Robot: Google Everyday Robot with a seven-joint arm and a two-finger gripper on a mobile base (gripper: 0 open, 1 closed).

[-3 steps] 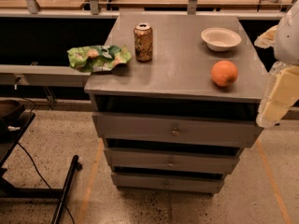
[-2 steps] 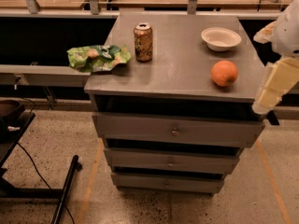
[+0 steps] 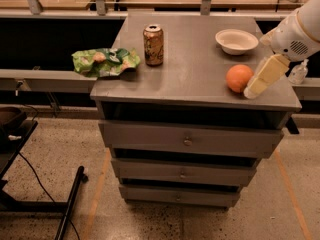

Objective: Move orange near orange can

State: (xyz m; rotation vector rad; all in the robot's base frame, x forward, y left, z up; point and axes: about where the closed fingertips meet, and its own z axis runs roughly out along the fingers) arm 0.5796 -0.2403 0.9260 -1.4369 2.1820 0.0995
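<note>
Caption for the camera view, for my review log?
Gripper just right of the orange on the cabinet top; orange can stands upright toward the left, beside a green snack bag.

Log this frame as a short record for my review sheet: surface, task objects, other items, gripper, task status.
surface: grey drawer cabinet, three drawers
orange: front right of the cabinet top
orange can: upright, back left of the top, well apart from the orange
gripper: well above the top near the right front edge, just right of the orange; contact cannot be told
other items: white bowl back right; green snack bag at the left edge
status: orange not yet near the can
</note>
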